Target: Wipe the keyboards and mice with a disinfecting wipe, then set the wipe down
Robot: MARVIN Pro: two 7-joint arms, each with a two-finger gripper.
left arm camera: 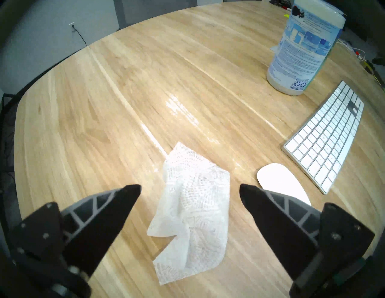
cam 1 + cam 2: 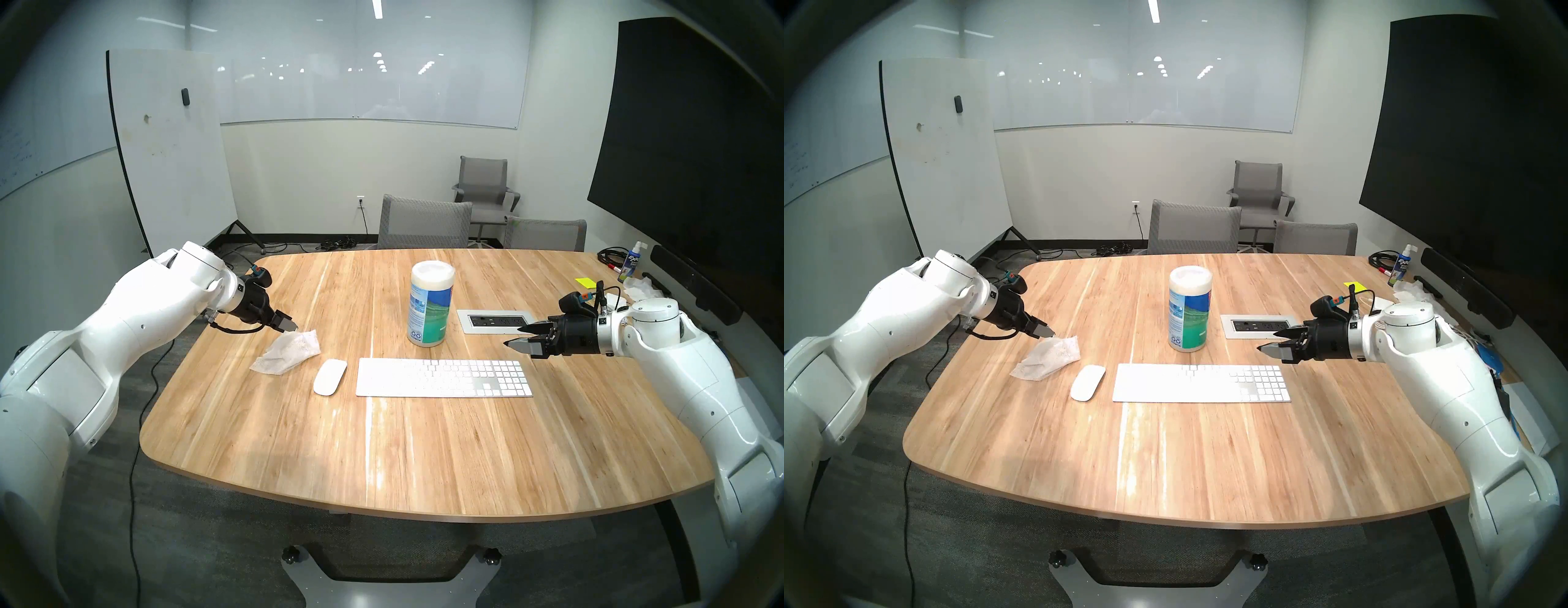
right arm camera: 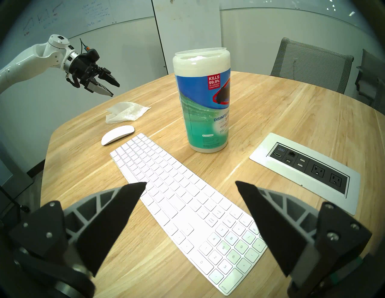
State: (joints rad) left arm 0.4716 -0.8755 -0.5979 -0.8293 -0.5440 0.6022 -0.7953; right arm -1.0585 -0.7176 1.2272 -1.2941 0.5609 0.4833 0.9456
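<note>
The thin, crumpled white textured wipe [image 1: 193,210] lies on the wooden table [image 2: 424,446] beside the oval white mouse [image 2: 330,376]. Left gripper [image 1: 190,191] hovers above it, jaws wide and empty; right gripper [image 3: 190,185] gapes empty over the slim white keyboard [image 3: 187,199]

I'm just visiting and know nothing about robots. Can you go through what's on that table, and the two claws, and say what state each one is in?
Wipe: crumpled, lying loose on the table, not held.
Left gripper: open, empty, just above the wipe.
Right gripper: open, empty, above the keyboard's number-pad end.
Keyboard: flat on the table, untouched.
Mouse: flat beside the keyboard, untouched.
Canister: upright, top flap raised.
Spray bottle: upright.
</note>
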